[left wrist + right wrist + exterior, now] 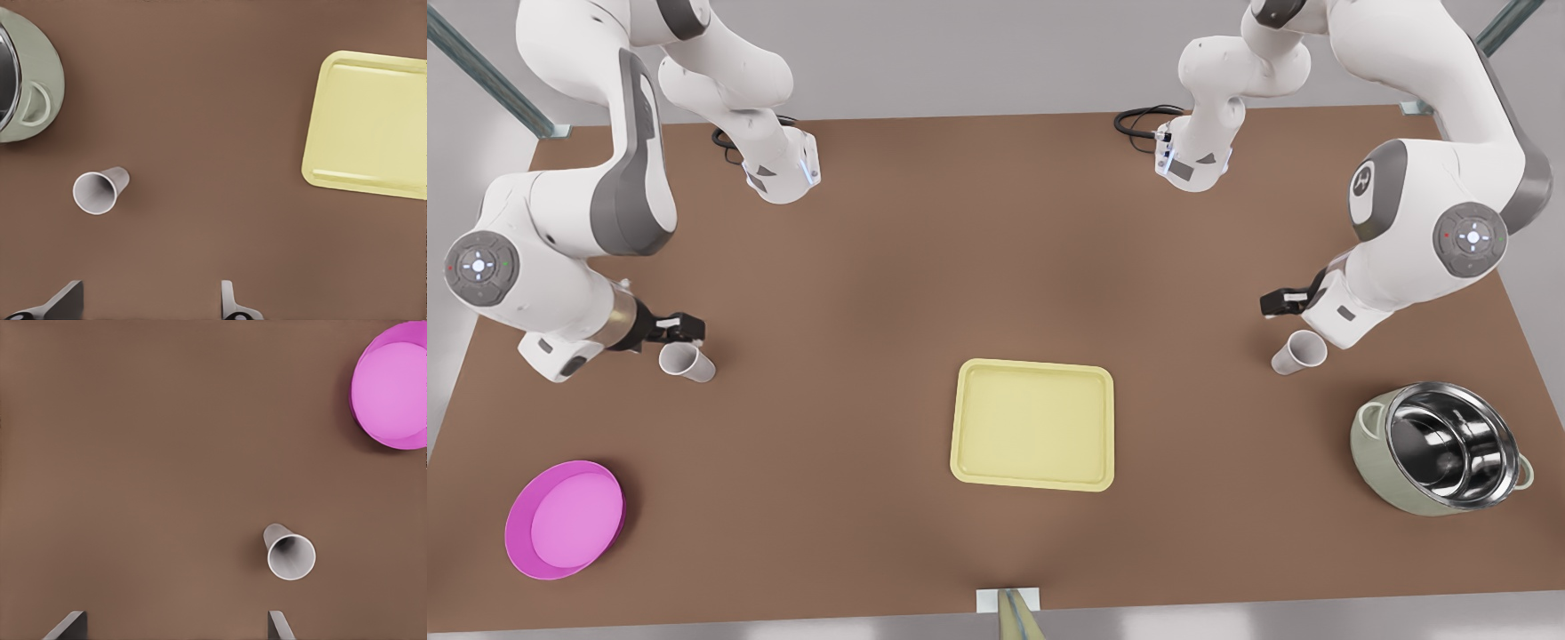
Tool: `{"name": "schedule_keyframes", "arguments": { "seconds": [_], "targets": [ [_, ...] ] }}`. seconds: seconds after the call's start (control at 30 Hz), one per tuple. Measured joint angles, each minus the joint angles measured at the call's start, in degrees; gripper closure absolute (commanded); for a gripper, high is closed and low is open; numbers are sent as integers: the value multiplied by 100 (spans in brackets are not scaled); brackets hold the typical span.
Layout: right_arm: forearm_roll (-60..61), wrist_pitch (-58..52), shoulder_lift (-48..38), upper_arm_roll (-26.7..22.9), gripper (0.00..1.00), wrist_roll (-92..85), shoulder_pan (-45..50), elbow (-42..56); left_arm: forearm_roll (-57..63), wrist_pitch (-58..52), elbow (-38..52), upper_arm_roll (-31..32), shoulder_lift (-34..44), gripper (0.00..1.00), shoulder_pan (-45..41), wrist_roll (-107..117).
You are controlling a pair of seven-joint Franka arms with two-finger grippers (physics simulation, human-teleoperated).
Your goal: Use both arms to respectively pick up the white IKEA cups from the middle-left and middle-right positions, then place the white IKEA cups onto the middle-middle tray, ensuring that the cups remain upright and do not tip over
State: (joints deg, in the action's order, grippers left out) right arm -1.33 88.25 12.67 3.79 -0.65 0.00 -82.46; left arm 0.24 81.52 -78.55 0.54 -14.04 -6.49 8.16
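Both pincers stand wide open and hold nothing. Left pincer (150, 303) shows two dark fingertips spread far apart in its wrist view, above the bare brown desk (213, 100); in the front view it (1279, 304) hangs on the front view's right, just beside a white IKEA cup (1298, 352) and not touching it. That cup (100, 191) stands upright on the desk, between the pincer and a pale green steel-lined pot (1440, 447), which sits nearer the desk's front edge.

Right pincer (177, 625) is likewise spread wide; in the front view it (680, 329) sits on the front view's left, close above the other white IKEA cup (687, 362). Whether it touches the rim I cannot tell. This cup (289, 553) also stands upright, well apart from a round magenta plate (564, 519).

Between the two cups, toward the front, lies the pale-yellow tray (1034, 425), with nothing on it.
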Motion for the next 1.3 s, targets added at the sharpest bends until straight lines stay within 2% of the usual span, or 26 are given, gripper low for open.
{"name": "schedule_keyframes", "arguments": {
  "seconds": [0.13, 0.27, 0.47, 0.63, 0.83, 0.87, 0.9, 0.93, 0.97, 1.07, 1.23, 1.3],
  "targets": [
    [8, 159, 29, -2, 0, -9, -20, -9, -8, 234, -294, -245, -159, 0, 87, 25],
    [-26, 281, 174, -30, 0, -67, -258, -147, -162, 1290, -1599, -1080, -365, 0, 549, -167],
    [-37, 454, 849, -37, 0, -285, -1039, -140, -438, 3247, -3249, -1490, -412, 0, 809, -653],
    [-34, 680, 1062, -37, 0, -466, -1348, -420, -580, 4204, -3567, -1512, -667, 0, 910, -984],
    [-1, 1379, 601, -37, 0, -671, -1499, -1569, -777, 4684, -3852, -1512, -861, 0, 904, -1277],
    [3, 1488, 561, -37, 0, -703, -1521, -1691, -789, 4721, -3871, -1511, -878, 6, 904, -1317],
    [8, 1606, 509, -37, 0, -734, -1543, -1863, -798, 4752, -3880, -1507, -890, 31, 897, -1351],
    [10, 1724, 459, -37, 0, -763, -1561, -2017, -802, 4777, -3883, -1505, -909, 46, 888, -1378],
    [11, 1834, 449, -37, 0, -791, -1578, -2122, -809, 4798, -3886, -1504, -924, 68, 882, -1401],
    [17, 2193, 467, -36, 0, -864, -1668, -2479, -823, 4785, -3882, -1493, -946, 78, 868, -1414],
    [19, 2721, 483, -37, 0, -966, -1778, -2925, -919, 4723, -3848, -1434, -920, 79, 854, -1470],
    [20, 2885, 512, -37, 0, -1000, -1808, -3017, -939, 4586, -3592, -1215, -796, 79, 850, -1474]
  ]
}}
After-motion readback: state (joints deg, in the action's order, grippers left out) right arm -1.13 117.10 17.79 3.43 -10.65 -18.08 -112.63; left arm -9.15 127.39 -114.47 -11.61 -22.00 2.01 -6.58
